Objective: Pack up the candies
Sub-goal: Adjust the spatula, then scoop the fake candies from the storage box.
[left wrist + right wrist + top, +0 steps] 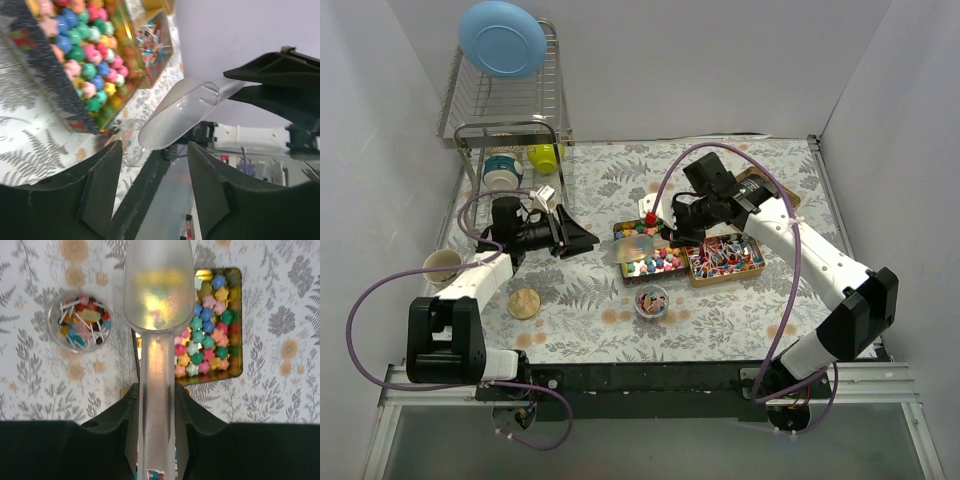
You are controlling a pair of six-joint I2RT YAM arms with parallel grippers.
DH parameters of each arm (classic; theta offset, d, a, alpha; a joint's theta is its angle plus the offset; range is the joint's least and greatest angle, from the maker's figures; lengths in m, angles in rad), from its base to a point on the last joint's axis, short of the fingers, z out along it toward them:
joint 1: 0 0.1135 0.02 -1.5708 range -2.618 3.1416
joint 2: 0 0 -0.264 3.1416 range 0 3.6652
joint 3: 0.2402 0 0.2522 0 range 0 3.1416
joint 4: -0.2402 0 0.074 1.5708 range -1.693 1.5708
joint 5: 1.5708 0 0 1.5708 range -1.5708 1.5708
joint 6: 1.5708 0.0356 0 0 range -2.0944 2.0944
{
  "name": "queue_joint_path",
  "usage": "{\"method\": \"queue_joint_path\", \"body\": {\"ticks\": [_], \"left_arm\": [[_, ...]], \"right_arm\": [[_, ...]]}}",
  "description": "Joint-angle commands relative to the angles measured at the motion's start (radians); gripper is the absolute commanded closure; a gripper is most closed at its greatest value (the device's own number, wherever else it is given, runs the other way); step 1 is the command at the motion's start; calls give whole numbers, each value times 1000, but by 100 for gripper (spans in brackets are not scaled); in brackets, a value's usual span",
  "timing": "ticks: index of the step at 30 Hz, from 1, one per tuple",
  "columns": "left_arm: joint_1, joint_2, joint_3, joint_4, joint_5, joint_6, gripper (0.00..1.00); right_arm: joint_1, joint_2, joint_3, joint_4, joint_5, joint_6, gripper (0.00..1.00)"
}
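Note:
My right gripper (pixel 672 228) (pixel 156 390) is shut on the handle of a translucent plastic scoop (pixel 157 290) (pixel 642 240). The scoop hangs over the tins, with yellowish gummies showing through its bowl. Below it a gold tin (pixel 235 371) (pixel 655 262) holds bright multicoloured star lumps (pixel 207 335). A second tin (pixel 725 257) to the right holds red, blue and white wrapped pieces. A small clear bowl (pixel 651 300) (pixel 82 329) in front holds mixed candies. My left gripper (pixel 582 238) (pixel 154 165) is open and empty, left of the tins, and its view shows the scoop (pixel 180 112) and star lumps (pixel 85 60).
A round gold lid (pixel 524 303) lies at the front left, a paper cup (pixel 442 265) beside it. A wire dish rack (pixel 505 120) with a blue plate (pixel 502 38) and cups stands at the back left. White walls enclose the table.

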Motion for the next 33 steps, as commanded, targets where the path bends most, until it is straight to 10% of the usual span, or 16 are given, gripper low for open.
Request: {"method": "queue_joint_path", "body": {"ticks": [1, 12, 17, 33], "left_arm": [[11, -77, -9, -165, -176, 114, 44], [11, -80, -95, -240, -386, 155, 53], [3, -49, -127, -243, -432, 143, 100], [-141, -8, -142, -216, -453, 140, 100]], "right_arm": [[-7, 40, 78, -207, 152, -206, 99], [-17, 251, 414, -436, 433, -318, 99], [-16, 304, 452, -434, 610, -319, 99], [73, 436, 488, -384, 909, -301, 99]]}}
